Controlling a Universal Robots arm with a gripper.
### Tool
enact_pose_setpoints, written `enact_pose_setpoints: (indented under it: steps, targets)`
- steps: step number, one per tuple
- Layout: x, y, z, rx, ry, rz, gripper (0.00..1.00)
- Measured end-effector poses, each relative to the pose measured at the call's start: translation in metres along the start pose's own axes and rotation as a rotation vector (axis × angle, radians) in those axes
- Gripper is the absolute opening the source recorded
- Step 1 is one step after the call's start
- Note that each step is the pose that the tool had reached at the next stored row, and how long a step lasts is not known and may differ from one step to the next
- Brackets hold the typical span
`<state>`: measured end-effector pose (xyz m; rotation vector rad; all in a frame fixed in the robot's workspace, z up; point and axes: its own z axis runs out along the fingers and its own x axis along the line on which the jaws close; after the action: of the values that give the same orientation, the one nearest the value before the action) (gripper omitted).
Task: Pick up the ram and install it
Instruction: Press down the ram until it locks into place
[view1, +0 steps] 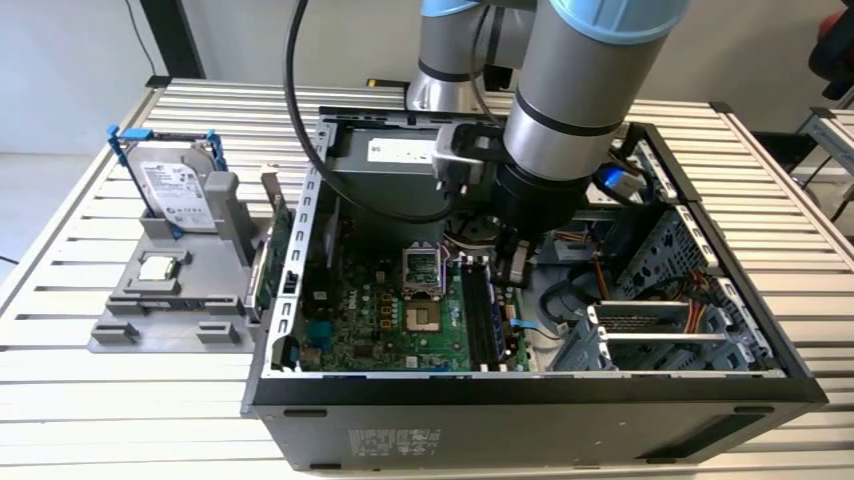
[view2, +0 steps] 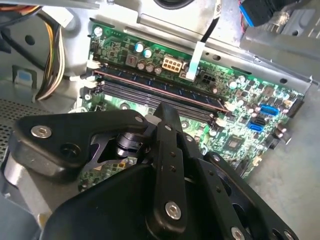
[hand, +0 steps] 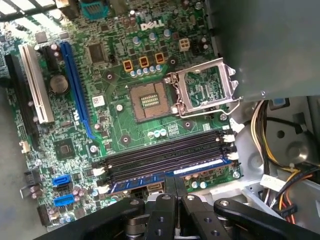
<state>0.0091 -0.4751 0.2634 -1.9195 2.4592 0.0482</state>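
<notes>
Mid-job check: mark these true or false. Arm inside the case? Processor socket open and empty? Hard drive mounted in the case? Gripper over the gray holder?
1. The arm reaches into the open case. True.
2. The processor socket is open and empty. True.
3. The hard drive is mounted in the case. False: it stands in the gray holder outside.
4. The gripper is over the holder. False: it is at the memory slots.

white slatted table (view1: 747, 170) under even light, pale wall (view1: 254, 35) behind.
</notes>
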Motion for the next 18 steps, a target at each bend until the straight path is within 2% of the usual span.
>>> enact_pose_setpoints:
  steps: [5,10,18]
  targets:
    - [-0.0001,-0.0002,0.0000,-0.0017,0.0004,-0.048,0.00]
    - [-0.0001,-0.0003,0.0000,-0.0028,0.0009,-0.080,0.00]
    - [-0.0001,-0.0004,0.0001,-0.0023,0.0007,-0.087,0.00]
